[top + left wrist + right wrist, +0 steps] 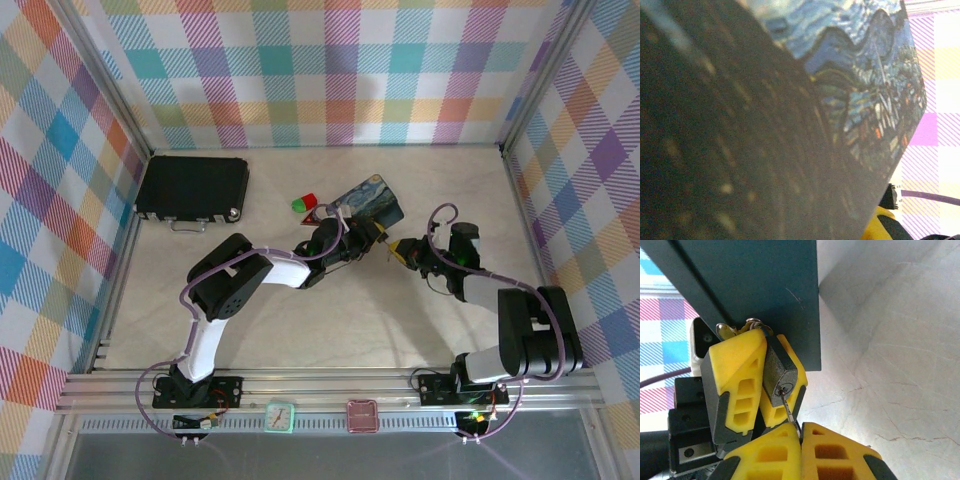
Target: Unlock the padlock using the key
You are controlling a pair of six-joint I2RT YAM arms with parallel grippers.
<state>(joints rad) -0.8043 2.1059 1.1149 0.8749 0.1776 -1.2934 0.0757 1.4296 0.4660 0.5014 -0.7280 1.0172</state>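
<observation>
In the right wrist view the small dark padlock (776, 371) is clamped between the yellow fingers (737, 371) of my left gripper (771, 377), keyhole end facing the camera. My right gripper (801, 429) is shut on the key (788, 409). Only the key's thin silvery shaft shows, and its tip sits in the keyhole. The shackle is mostly hidden behind the fingers. From above, my left gripper (363, 238) and my right gripper (398, 248) meet tip to tip at mid-table, just in front of the blue painted tin (372, 200).
The blue tin (865, 75) looms close in the left wrist view, beside a dark blurred surface. A black case (193, 187) lies at the back left. Small red and green blocks (303, 204) sit left of the tin. Plaid walls enclose the table.
</observation>
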